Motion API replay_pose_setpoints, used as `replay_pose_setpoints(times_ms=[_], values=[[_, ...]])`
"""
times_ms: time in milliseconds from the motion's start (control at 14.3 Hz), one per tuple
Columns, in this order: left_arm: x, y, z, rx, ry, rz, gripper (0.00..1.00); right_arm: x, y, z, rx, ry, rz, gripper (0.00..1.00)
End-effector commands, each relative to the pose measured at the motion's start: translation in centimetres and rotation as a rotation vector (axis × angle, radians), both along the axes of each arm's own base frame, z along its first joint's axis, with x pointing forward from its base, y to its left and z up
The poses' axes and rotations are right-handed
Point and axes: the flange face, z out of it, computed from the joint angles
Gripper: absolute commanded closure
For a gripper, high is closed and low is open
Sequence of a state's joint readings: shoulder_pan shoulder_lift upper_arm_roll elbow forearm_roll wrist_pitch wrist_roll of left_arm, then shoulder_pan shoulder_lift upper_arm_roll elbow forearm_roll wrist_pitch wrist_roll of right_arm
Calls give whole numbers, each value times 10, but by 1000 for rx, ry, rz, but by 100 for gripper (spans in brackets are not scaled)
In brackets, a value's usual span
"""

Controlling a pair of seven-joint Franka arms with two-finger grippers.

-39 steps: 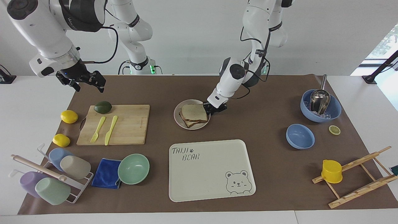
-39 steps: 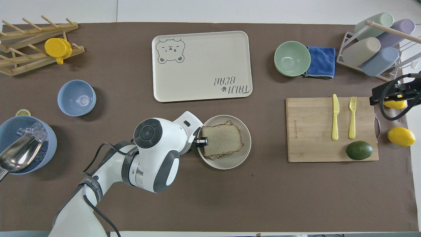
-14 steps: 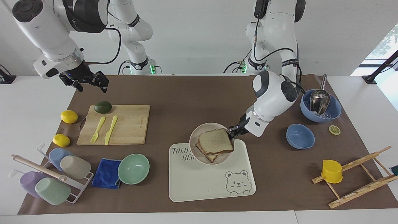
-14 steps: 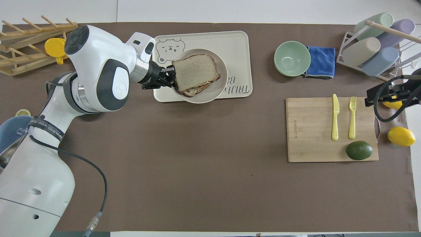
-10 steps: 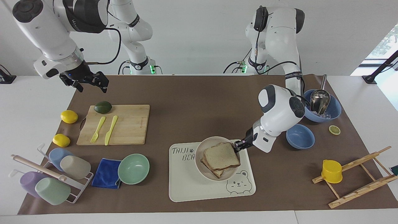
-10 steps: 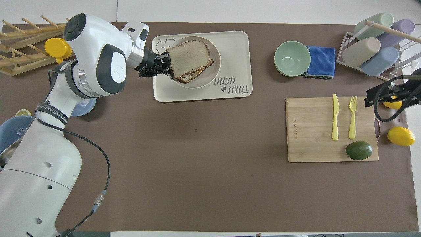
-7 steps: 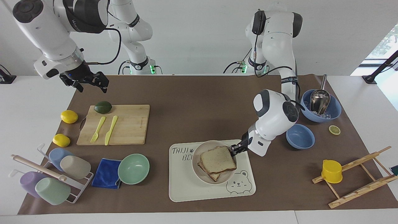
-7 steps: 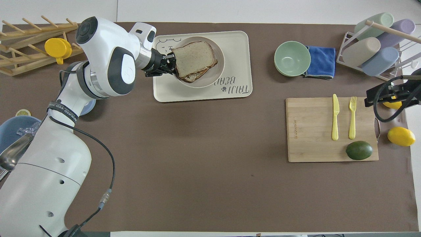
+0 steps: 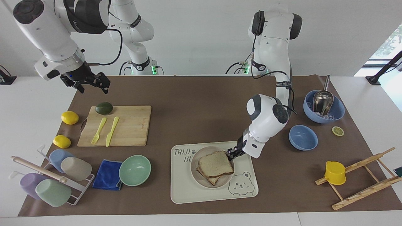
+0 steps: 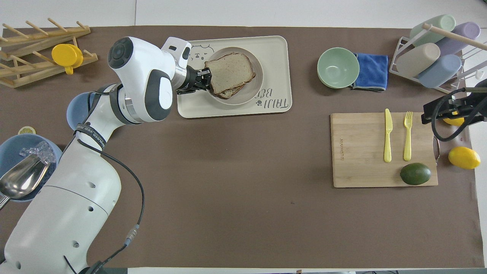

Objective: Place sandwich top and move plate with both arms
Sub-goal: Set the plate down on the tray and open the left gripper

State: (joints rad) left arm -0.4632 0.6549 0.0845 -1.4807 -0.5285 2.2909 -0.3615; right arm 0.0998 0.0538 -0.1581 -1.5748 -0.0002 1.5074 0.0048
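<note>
Left gripper (image 9: 232, 154) pinches plate (image 9: 196, 175) rim to set it on tray (image 9: 188, 193); sandwich top (image 9: 215, 164) rides on it beside the gripper. Right gripper (image 9: 91, 82) waits, fingers apart, over the table near the avocado (image 9: 104, 108).

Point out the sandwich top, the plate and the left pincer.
sandwich top (image 9: 216, 164): facing view, middle of the upper slice's face.
plate (image 10: 255, 90): overhead view, bare rim toward the right arm's end of the table.
left pincer (image 9: 232, 153): facing view, between its fingertips at the plate's rim, over the tray (image 9: 191, 194).

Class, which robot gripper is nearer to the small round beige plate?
Left. The left gripper grips the small round beige plate at its rim; the right gripper waits above the table's right-arm end.
</note>
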Motion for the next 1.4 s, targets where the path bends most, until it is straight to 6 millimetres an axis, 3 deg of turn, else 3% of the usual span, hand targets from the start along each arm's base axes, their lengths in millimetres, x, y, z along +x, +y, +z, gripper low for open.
replay_pose_setpoints(times_ms=[0, 140, 210, 280, 420, 490, 979, 1049, 1189, 1329], values=[[-7, 5, 8, -1, -11, 22, 100, -4, 1, -1, 21, -3, 13, 0], [-7, 6, 8, -1, -10, 23, 100, -4, 1, -1, 21, -3, 13, 0], [-8, 6, 8, 1, -7, 19, 68, -4, 1, -1, 21, -3, 13, 0], [-8, 7, 9, 1, -3, 13, 51, -4, 1, -1, 21, -3, 13, 0], [-8, 7, 10, 3, 0, 8, 23, -5, 1, -3, 21, 2, 13, 0], [-8, 9, 10, 8, 11, 2, 18, -5, 1, -2, 22, 2, 13, 0], [-10, 28, 21, 136, 57, -104, 12, -5, 5, -2, 21, -1, 19, 0], [-6, 43, 31, 136, 57, -89, 11, -4, 11, -2, 21, -1, 29, 0], [-5, 63, 57, 124, 52, -94, 0, -4, 12, -2, 22, -1, 33, 0], [-6, 89, 90, 118, 47, -79, 0, -4, 12, -2, 22, -1, 34, 0]])
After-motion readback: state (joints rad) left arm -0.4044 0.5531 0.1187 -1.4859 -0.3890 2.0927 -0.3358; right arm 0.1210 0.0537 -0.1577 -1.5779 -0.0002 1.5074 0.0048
